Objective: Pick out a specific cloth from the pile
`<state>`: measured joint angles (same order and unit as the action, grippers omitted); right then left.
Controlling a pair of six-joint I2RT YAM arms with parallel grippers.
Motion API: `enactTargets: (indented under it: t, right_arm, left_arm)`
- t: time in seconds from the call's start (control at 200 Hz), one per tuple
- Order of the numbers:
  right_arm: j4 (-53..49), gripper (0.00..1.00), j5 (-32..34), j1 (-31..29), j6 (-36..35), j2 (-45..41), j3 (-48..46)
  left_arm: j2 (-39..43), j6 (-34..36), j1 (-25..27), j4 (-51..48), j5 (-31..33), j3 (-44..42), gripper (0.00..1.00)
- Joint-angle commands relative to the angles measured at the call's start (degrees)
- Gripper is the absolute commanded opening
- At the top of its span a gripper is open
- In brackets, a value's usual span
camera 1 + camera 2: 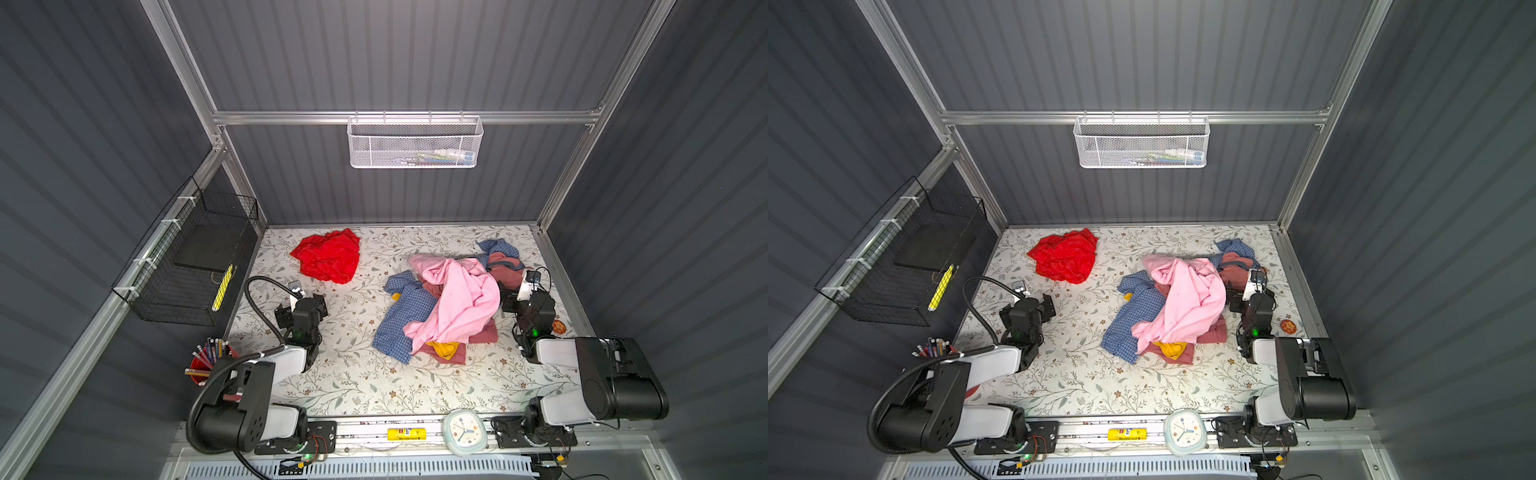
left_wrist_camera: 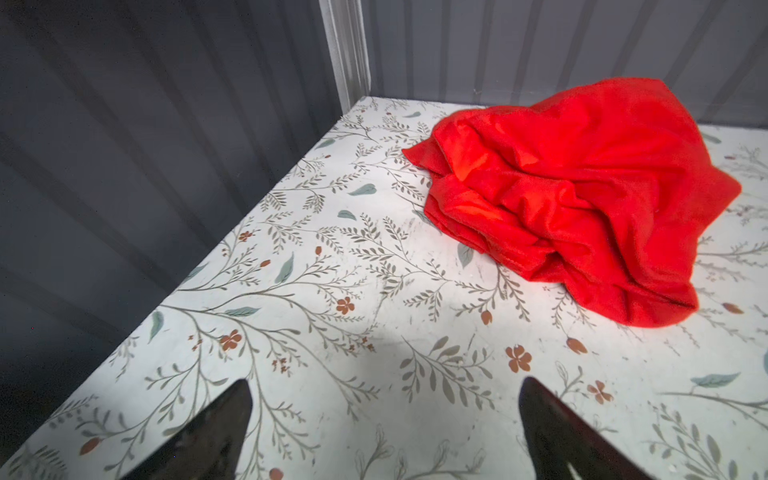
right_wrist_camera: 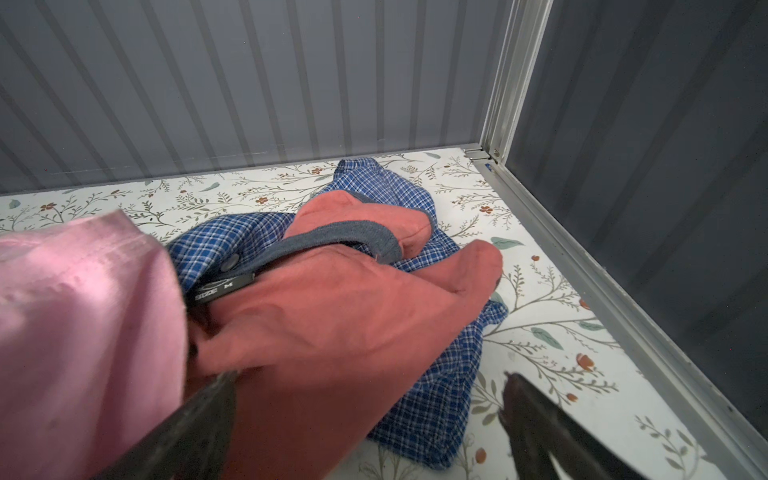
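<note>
The cloth [image 1: 328,257] [image 1: 1065,257], bright red and crumpled, lies alone at the back left of the floral table [image 1: 353,374]. In the left wrist view the cloth [image 2: 582,199] sits ahead of my left gripper [image 2: 386,382], whose jaws stand wide apart over bare table. From above, that left gripper [image 1: 303,301] [image 1: 1030,301] is a short way in front of the cloth, not touching it. The pile [image 1: 453,299] [image 1: 1179,303] of pale pink, blue checked, dusty rose and mustard garments lies right of centre. My right gripper [image 3: 370,376] [image 1: 524,296] is open at the pile's right edge, with dusty rose and checked fabric between its fingers.
A black wire basket [image 1: 195,266] hangs on the left wall and a white mesh basket [image 1: 415,143] on the back wall. A red cup of pencils [image 1: 205,361] stands on the table's front left corner. A clock [image 1: 463,432] and a yellow item [image 1: 406,434] rest on the front rail.
</note>
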<state>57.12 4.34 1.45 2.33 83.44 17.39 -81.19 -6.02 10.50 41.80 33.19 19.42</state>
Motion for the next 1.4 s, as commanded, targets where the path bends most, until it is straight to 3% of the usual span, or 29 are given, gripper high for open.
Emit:
enactTargets:
  t: [0.0, 0.075, 0.225, 0.32, 0.36, 0.395, 0.44, 0.525, 1.396]
  right_arm:
    - [0.2, 0.99, -0.4, 0.1, -0.5, 0.0, 0.4]
    - [0.6, 0.99, -0.3, 0.1, -0.6, 0.2, 0.3]
    - [0.9, 0.99, -0.1, 0.0, -0.5, 0.1, 0.2]
    - [0.9, 0.99, 0.0, 0.0, -0.5, 0.1, 0.2]
    - [1.0, 0.99, 0.0, 0.0, -0.5, 0.0, 0.1]
    - [1.0, 0.99, 0.0, -0.1, -0.6, 0.0, 0.1]
    - [1.0, 0.99, 0.1, -0.1, -0.6, 0.1, 0.1]
    - [1.3, 0.99, 0.6, -0.3, -0.7, 0.1, -0.1]
    - [1.6, 0.99, 1.0, -0.5, -0.7, 0.2, -0.2]
  left_arm:
    - [-4.4, 6.6, -2.1, 10.5, -9.0, 1.7, 0.86]
    - [-6.0, 7.9, -3.5, 11.3, -16.4, 2.0, 0.81]
    - [-11.2, 6.0, -4.5, 17.3, -14.4, 0.8, 0.87]
    - [-17.5, 8.0, -4.9, 24.5, -19.0, 1.0, 0.89]
    - [-16.5, 8.3, -5.0, 17.5, -21.0, 3.4, 0.99]
    - [-16.1, 8.5, -5.1, 9.9, -22.1, 6.7, 1.00]
    - [-17.4, 8.0, -6.2, 11.2, -24.1, 7.6, 1.00]
    - [-16.8, 6.0, -6.5, 9.8, -20.1, 7.6, 1.00]
    - [-17.2, 6.1, -6.5, 10.8, -20.2, 7.4, 1.00]
